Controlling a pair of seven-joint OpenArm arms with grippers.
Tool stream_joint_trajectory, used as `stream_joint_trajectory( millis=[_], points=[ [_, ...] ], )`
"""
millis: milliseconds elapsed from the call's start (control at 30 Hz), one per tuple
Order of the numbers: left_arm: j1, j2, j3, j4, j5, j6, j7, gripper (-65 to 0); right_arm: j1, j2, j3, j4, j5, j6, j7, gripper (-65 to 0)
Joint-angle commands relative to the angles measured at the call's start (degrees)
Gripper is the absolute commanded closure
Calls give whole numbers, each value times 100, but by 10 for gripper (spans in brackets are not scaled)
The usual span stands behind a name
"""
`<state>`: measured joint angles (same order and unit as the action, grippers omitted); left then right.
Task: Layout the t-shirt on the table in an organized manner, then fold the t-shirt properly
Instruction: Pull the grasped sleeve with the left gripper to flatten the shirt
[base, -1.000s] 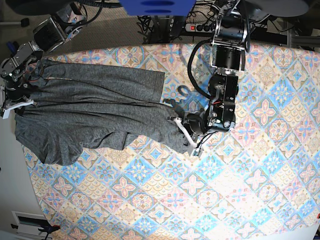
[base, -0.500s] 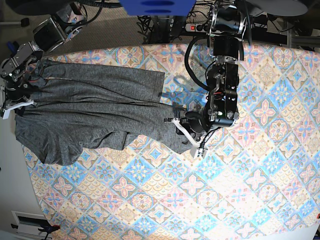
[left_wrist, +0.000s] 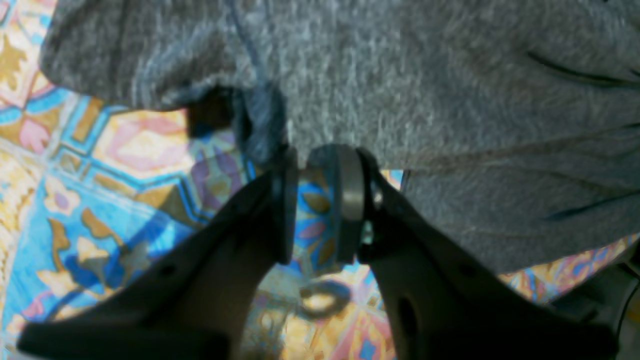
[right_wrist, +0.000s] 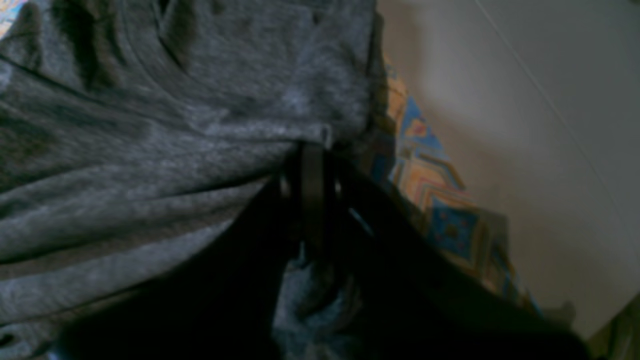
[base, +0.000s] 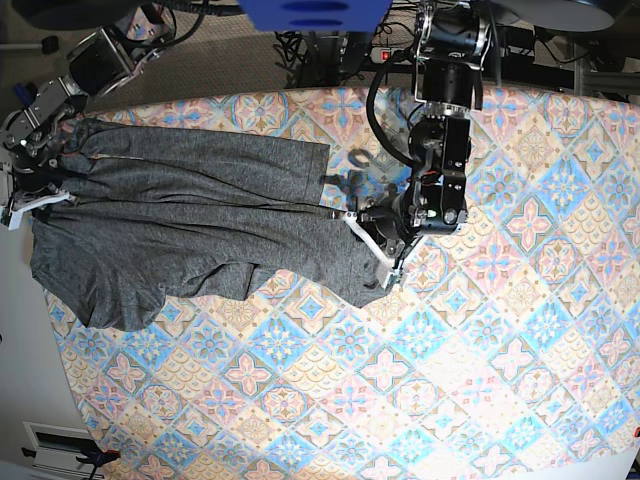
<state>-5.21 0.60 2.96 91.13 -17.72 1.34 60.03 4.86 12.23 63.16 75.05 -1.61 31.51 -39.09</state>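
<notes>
Although its two pads stand a little apart with patterned cloth showing between them, the left pincer (left_wrist: 320, 200) holds nothing: it is released, with the hem of the soft, heathered dark grey short-sleeved t-shirt (base: 190, 230) lying just beyond its tips. The right pincer (right_wrist: 310, 185) is clenched on a bunched edge of the same garment at the far left border of the wide worktop (base: 500, 400) covered in pastel blue, pink and cream diamond tiles.

That hold seems meant to anchor one end while the other is drawn out, since the t-shirt lies stretched in a long, creased band from the left edge toward the middle, with one flap spread flat on the far side and a rumpled lobe sagging toward the near left corner.

In the base view the left arm reaches down from the far edge, its wrist bent so the pincer points left at the garment's right end. The right arm crouches low over the far left corner.
</notes>
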Motion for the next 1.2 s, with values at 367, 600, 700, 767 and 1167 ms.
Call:
stream_joint_trajectory(
  millis=[367,600,700,767,1167],
  points=[
    [-468,349,25,-1135,-61,-508,-170,-75,90,135,10,104,86,1,151,0],
    [-617,331,-2,-792,-61,-825,410,0,90,135,10,104,86,1,151,0],
    [-591,331,-2,16,-61,-868,771,0,90,135,10,104,86,1,151,0],
    [-591,331,-10,482,-61,-868,999,0,90,135,10,104,86,1,151,0],
    [-670,331,-749,1678,-70,-886,1535,0,98,135,19,122,86,1,177,0]
  ],
)
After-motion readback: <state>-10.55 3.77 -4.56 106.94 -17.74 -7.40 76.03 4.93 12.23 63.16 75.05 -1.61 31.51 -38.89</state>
